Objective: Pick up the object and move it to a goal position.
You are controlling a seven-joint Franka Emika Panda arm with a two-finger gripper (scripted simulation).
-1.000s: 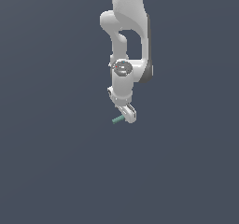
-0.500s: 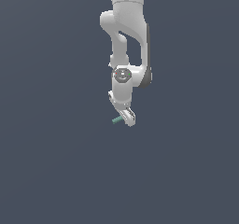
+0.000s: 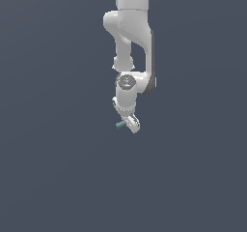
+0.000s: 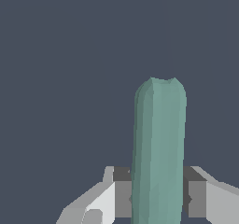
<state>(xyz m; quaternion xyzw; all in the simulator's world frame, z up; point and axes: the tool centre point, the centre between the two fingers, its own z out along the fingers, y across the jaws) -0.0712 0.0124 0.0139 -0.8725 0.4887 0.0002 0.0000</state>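
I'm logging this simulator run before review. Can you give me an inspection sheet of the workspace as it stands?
Surface: uniform dark grey-blue ground, bare where visible.
Job's things: teal-green rod, held between the tool's fingers; in the exterior view its end sticks out toward that view's left. No goal marker seen.
Clutter: nothing seen.
Grippers: white tool, tilted, shut on the rod; dark pads press both its sides in the wrist view.
Cables: nothing seen.
Surroundings: only the white Panda arm coming down from the top of the exterior view; no walls or fixtures seen.
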